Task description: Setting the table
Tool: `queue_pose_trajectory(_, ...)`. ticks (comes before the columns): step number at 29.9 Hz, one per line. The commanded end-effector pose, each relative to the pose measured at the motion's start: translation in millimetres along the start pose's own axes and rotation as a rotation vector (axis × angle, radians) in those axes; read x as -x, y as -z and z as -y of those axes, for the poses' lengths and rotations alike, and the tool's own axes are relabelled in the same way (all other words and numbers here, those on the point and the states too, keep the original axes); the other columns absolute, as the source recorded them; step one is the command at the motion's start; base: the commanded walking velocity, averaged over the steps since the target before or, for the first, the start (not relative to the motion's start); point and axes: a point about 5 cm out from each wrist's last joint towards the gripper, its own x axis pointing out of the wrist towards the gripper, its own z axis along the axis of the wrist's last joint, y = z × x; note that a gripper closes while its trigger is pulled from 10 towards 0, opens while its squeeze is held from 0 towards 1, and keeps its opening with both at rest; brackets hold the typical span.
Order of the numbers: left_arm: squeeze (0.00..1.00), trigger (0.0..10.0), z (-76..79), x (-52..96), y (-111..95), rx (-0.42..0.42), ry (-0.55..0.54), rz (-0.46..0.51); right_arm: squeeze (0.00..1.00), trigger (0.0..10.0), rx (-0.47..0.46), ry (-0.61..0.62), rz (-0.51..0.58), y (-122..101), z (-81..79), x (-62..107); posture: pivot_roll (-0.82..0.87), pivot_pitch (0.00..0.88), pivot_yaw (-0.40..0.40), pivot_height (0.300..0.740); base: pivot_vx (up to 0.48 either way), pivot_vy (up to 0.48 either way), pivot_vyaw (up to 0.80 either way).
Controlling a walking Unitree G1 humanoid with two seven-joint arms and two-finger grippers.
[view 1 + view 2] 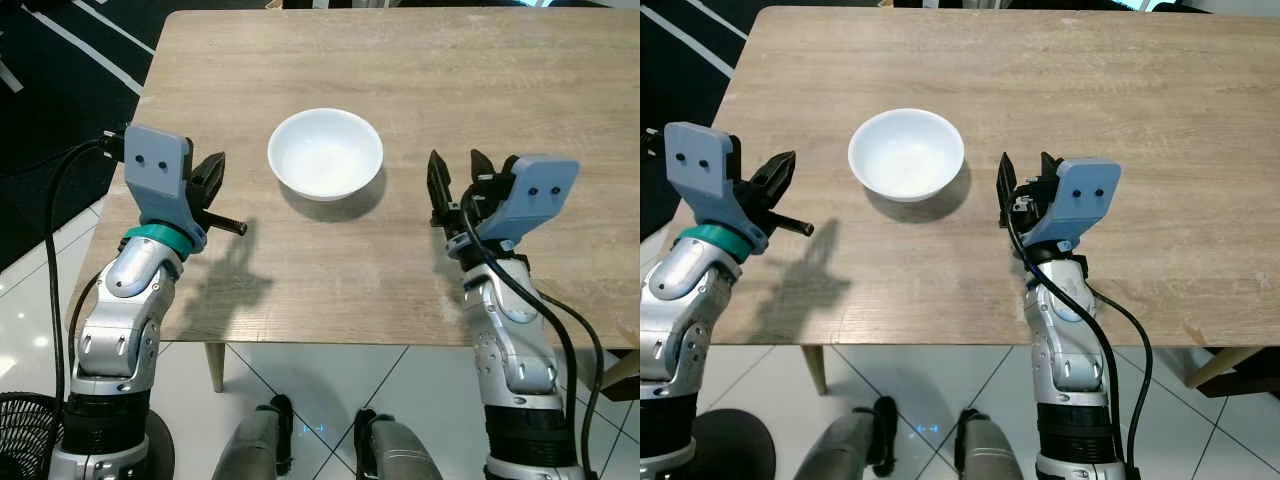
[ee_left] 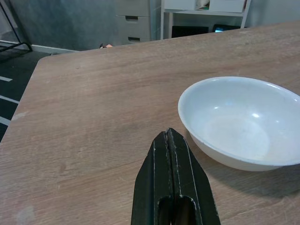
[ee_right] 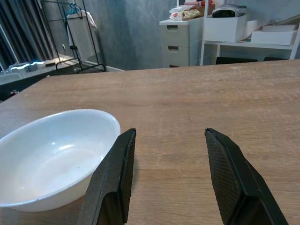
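An empty white bowl (image 1: 325, 152) sits upright on the wooden table (image 1: 400, 70), near the middle of its front half. My left gripper (image 1: 213, 172) hovers to the bowl's left with its black fingers pressed together and nothing between them; the left wrist view has those fingers (image 2: 172, 187) pointing past the bowl (image 2: 243, 122), which is off to their right. My right gripper (image 1: 458, 180) is to the bowl's right, open, its two fingers (image 3: 117, 178) spread with bare tabletop between them and the bowl (image 3: 51, 157) off to one side.
The table's front edge (image 1: 350, 345) runs beneath my arms, with white tiled floor (image 1: 300, 380) below. Dark carpet (image 1: 60, 80) lies to the left. Drawers (image 3: 180, 40) and a white shelf (image 3: 253, 37) stand beyond the table's far side.
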Motion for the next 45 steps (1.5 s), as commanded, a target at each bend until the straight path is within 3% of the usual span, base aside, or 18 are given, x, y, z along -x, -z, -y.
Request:
queue_pose_trajectory(1, 0.00, 10.0, 1.3, 1.0, 3.4, 0.000, 0.002, -0.010, 0.00, 10.0, 0.007, 0.004, -0.009, 2.6, 0.9, 1.1, 0.01, 0.165, 0.099, 0.740, 0.000, 0.000, 0.00)
queue_pose_trajectory(45, 0.00, 10.0, 2.3, -6.3, 2.4, 0.003, 0.015, 0.003, 0.00, 10.0, 0.025, 0.016, -0.010, 5.5, 4.4, -2.6, -0.01, 0.146, 0.103, 0.740, -0.311, 0.000, 0.00)
